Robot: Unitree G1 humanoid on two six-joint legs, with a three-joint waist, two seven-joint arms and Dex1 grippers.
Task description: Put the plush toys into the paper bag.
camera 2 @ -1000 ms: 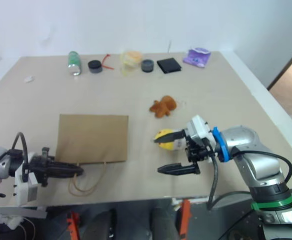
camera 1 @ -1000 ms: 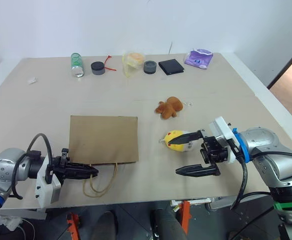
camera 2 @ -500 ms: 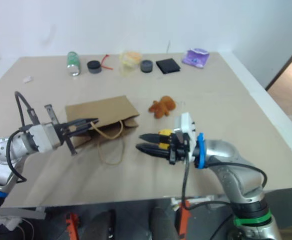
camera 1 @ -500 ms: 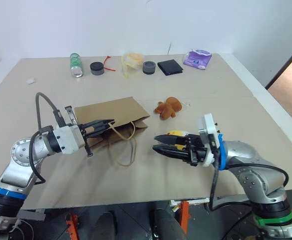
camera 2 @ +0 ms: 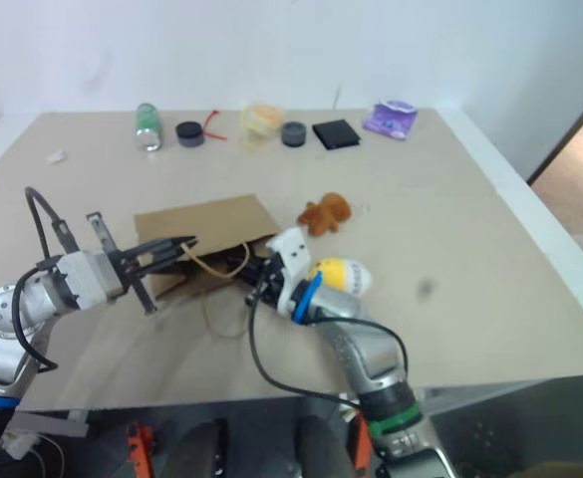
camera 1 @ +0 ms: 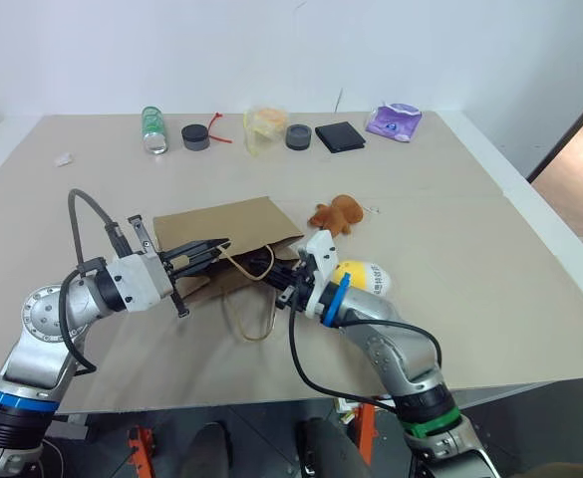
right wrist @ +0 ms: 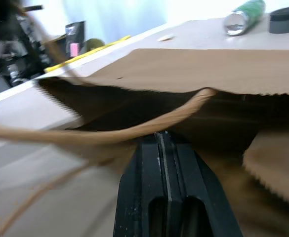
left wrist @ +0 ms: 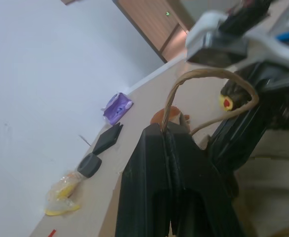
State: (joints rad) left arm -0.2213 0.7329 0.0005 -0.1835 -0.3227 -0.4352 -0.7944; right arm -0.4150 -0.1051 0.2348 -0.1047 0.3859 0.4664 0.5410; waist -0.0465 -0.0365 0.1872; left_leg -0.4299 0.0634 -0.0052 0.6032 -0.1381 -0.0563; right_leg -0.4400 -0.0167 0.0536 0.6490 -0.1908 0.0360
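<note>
The brown paper bag (camera 1: 226,221) lies on the table with its mouth lifted toward me. My left gripper (camera 1: 216,247) is shut on one of its tan loop handles (left wrist: 211,75), holding it up. My right gripper (camera 1: 266,269) sits at the bag's mouth, shut, with nothing between its fingertips. The yellow chick (camera 1: 361,277) lies on the table beside my right wrist, free of the fingers. Just past the bag's right corner, the brown bear (camera 1: 336,213) rests on the table.
Along the far edge stand a green bottle (camera 1: 152,129), a black round tin (camera 1: 195,135), a clear bag with yellow contents (camera 1: 266,124), a grey tin (camera 1: 298,134), a black wallet (camera 1: 341,133) and a purple packet (camera 1: 393,119).
My right gripper shut without the chick and swung left to the bag's mouth. My left gripper lifted the handle, raising the bag's front edge off the table.
</note>
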